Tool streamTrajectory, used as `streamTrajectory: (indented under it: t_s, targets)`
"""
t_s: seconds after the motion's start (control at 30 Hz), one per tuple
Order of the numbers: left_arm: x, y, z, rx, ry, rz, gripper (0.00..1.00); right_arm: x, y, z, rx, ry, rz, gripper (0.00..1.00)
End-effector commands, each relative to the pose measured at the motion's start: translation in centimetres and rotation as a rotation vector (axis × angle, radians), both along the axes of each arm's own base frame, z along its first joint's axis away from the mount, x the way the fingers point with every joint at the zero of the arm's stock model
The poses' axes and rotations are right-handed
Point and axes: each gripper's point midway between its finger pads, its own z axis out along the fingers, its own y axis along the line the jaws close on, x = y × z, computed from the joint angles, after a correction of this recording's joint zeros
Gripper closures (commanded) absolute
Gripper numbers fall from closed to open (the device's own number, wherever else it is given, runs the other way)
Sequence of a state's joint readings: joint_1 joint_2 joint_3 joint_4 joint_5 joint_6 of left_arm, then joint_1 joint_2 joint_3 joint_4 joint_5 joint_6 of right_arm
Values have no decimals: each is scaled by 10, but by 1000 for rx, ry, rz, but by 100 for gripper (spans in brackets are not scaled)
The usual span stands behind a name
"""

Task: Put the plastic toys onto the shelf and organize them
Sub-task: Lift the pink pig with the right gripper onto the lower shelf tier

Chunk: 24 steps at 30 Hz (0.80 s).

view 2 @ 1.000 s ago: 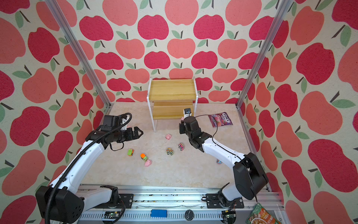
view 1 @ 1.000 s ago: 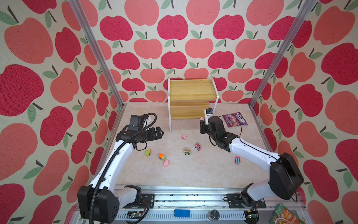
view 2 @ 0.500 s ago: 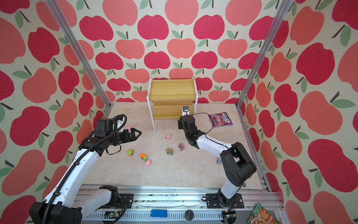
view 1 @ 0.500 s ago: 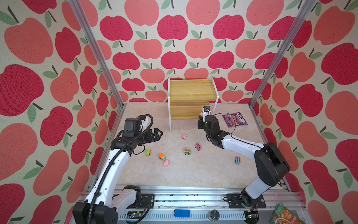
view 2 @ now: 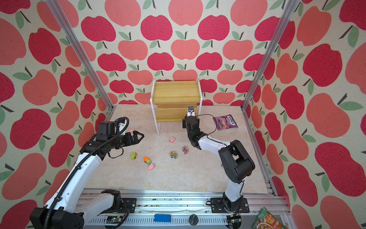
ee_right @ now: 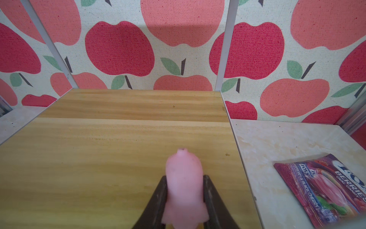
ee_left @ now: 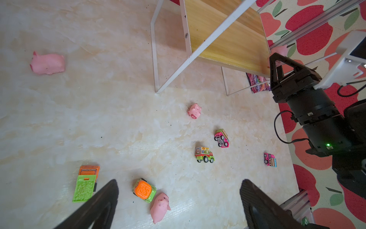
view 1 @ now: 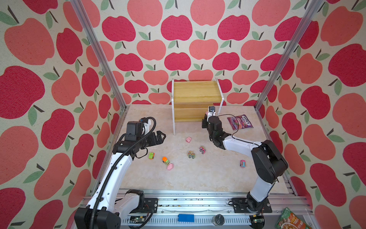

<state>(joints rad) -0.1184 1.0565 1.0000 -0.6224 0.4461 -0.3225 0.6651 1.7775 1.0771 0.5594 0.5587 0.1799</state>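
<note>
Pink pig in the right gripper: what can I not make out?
- Right wrist view: the bottom edge cuts off the pig; its body hides any contact with the shelf.
- Both top views: the right gripper hides nearly all of it.
- Left wrist view: small, partly behind a finger.

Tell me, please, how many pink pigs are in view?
4: one pig in the right end effector over the shelf, one near the shelf's front leg, one beside the orange car, one behind the left end effector.
</note>
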Motion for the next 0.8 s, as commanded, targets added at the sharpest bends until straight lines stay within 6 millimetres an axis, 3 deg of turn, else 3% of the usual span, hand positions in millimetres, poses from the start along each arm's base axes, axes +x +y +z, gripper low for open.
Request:
streamTrajectory:
  t_s: [0.0, 0.57, 0.77]
  targets:
    - [2, 1, -3, -3, -4, -3, 2, 10, -4, 14, 32, -46, -33, 69]
    - [6, 2, -4, -29, 6, 1, 2, 19, -1, -17, 16, 45, -24, 64]
    - [6, 4, -4, -28, 4, 8, 1, 21, 4, -5, 18, 38, 1, 53]
